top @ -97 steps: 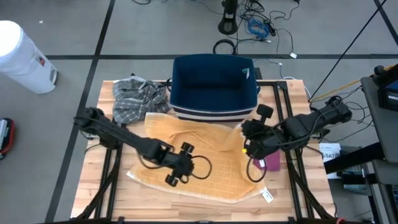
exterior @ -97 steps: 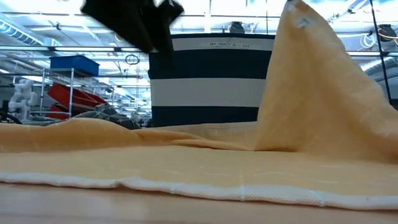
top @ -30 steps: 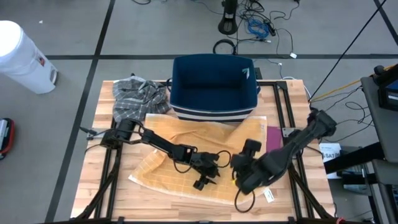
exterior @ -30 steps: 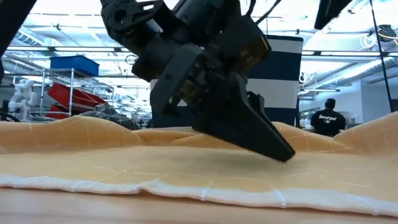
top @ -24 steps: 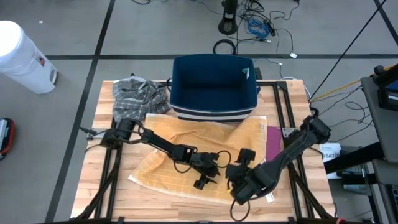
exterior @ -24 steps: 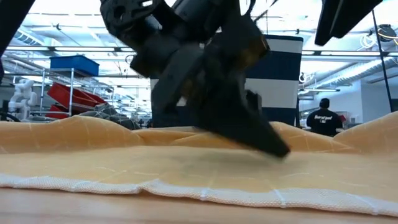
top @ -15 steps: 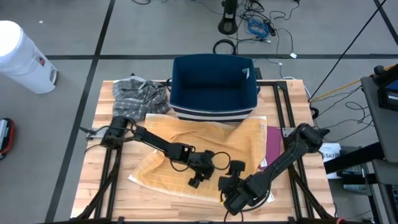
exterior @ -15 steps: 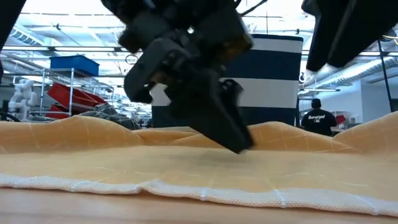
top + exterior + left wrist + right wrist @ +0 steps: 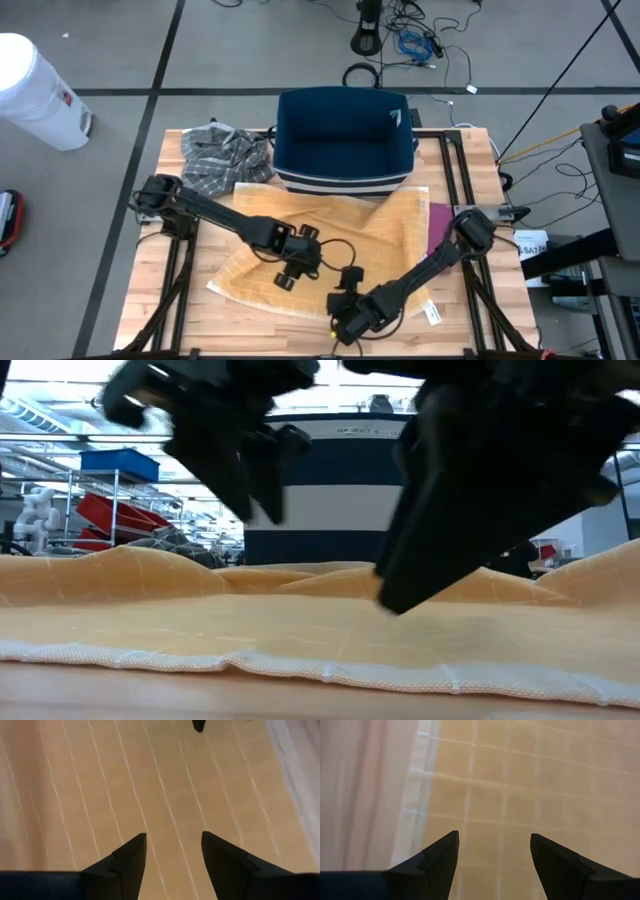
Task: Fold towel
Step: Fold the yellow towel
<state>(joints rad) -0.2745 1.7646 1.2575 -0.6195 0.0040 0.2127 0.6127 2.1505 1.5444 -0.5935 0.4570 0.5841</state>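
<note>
The yellow checked towel (image 9: 375, 235) lies spread on the wooden table (image 9: 175, 310), its right part laid out with some wrinkles. My left gripper (image 9: 284, 280) hangs open above the towel's near-left part, and in the left wrist view (image 9: 172, 845) bare towel (image 9: 100, 780) shows between its fingers. My right gripper (image 9: 342, 328) is open, low over the towel's near edge. The right wrist view (image 9: 492, 845) shows the towel's white hem (image 9: 422, 790) under its fingers. In the low view the left gripper (image 9: 255, 480) is clear of the cloth and the right gripper (image 9: 400, 595) stands close above it.
A navy and white striped basket (image 9: 345, 140) stands at the table's far edge. A crumpled plaid cloth (image 9: 222, 158) lies at the far left. A magenta item (image 9: 440, 225) lies beside the towel's right edge, and a small white tag (image 9: 431, 314) sits near the front right.
My left gripper is a little lower over the towel than before. My right gripper has come down and moved toward the table's near edge and leftward, low over the towel's hem. The towel's raised right part has come down onto the table.
</note>
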